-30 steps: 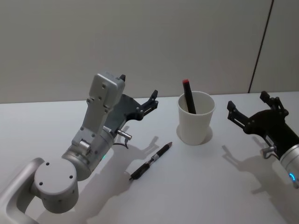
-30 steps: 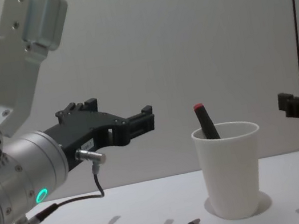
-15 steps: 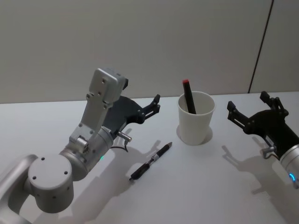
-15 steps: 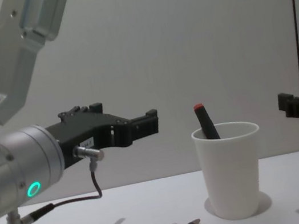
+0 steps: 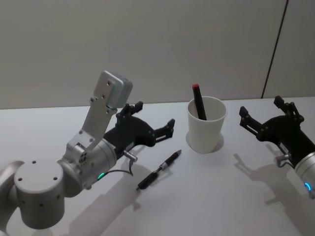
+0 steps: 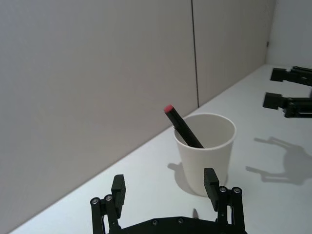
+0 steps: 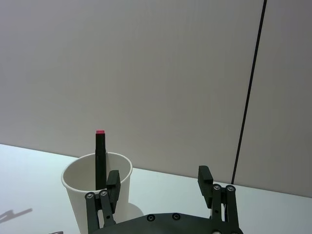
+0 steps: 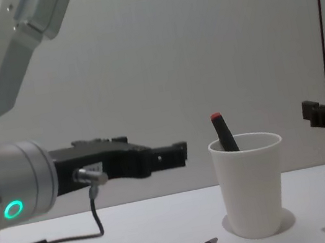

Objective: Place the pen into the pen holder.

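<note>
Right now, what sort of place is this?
Likely a robot lab test bench: white table, plain panelled wall, paper cup and pen as props. Left gripper open near the pen; right gripper parked right of the cup.

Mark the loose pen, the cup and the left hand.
pen [image 5: 159, 170]: head view, middle of the barrel.
cup [image 5: 204, 133]: head view, front wall.
left hand [image 6: 165, 179]: left wrist view, midway between its open fingertips.

No readable text, label or number on the pen [image 5: 158, 170] or the pen holder [image 5: 204, 133].
</note>
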